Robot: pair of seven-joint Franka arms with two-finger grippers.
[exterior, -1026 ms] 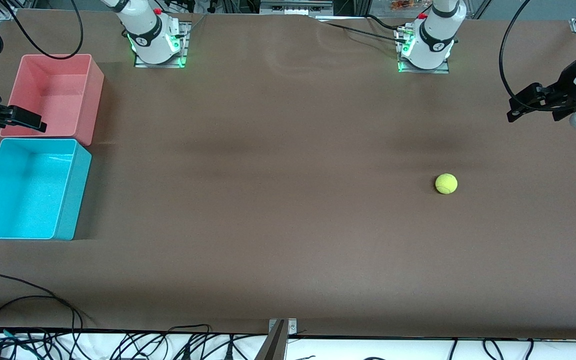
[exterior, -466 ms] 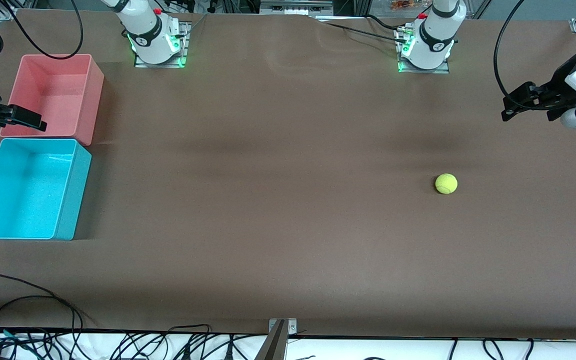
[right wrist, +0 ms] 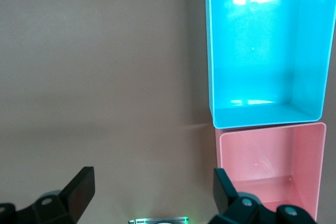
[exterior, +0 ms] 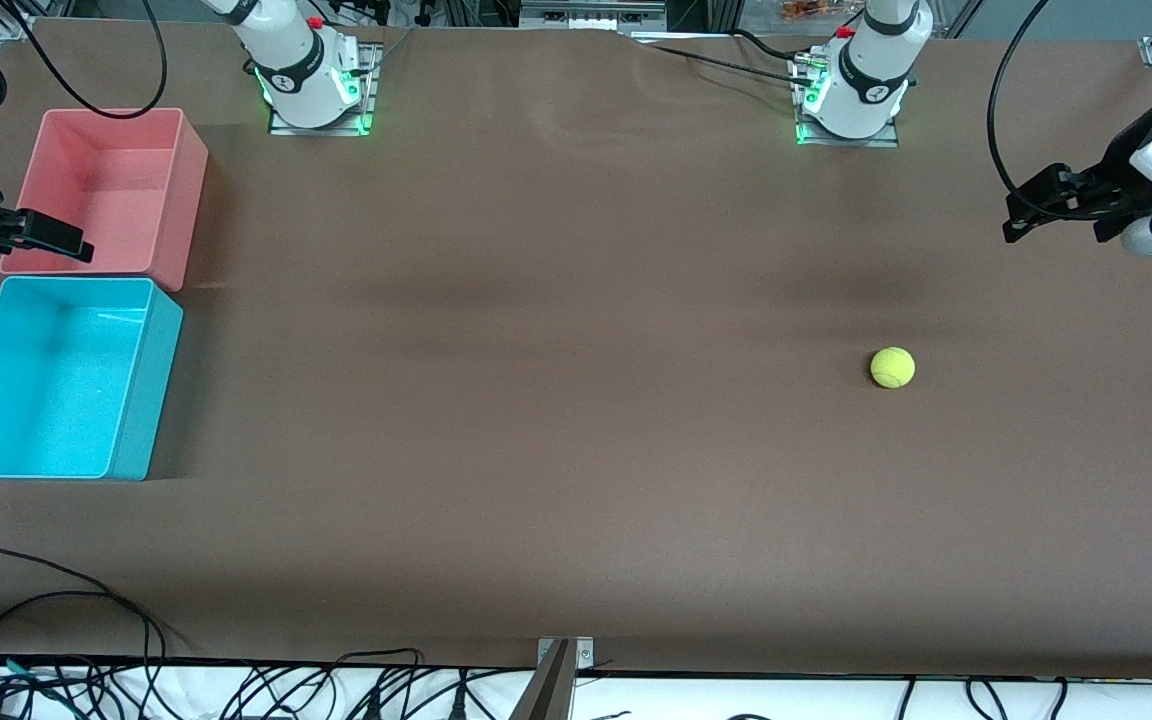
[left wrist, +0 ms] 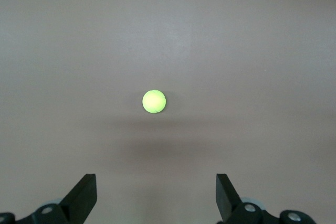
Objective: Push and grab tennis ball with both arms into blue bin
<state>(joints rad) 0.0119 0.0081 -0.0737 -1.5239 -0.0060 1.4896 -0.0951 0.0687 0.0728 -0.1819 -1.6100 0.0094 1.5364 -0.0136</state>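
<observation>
The tennis ball (exterior: 892, 367) lies alone on the brown table toward the left arm's end; it also shows in the left wrist view (left wrist: 154, 101). My left gripper (exterior: 1016, 215) hangs open and empty over bare table at that end, well apart from the ball; its jaws stand wide in its wrist view (left wrist: 155, 195). The blue bin (exterior: 151, 380) stands empty at the right arm's end and shows in the right wrist view (right wrist: 211, 51). My right gripper (exterior: 71, 245) is open and empty over the pink bin's edge; its wrist view (right wrist: 152, 190) shows both jaws wide.
The pink bin (exterior: 191, 200) stands empty beside the blue bin, farther from the front camera; it also shows in the right wrist view (right wrist: 315, 182). Both arm bases (exterior: 316, 90) (exterior: 851, 95) stand along the table's edge. Cables (exterior: 86, 600) lie at the edge nearest the camera.
The left gripper shifted slightly toward the right arm's end between the earliest frame and the middle one, then held still. The ball, bins and right gripper have not moved.
</observation>
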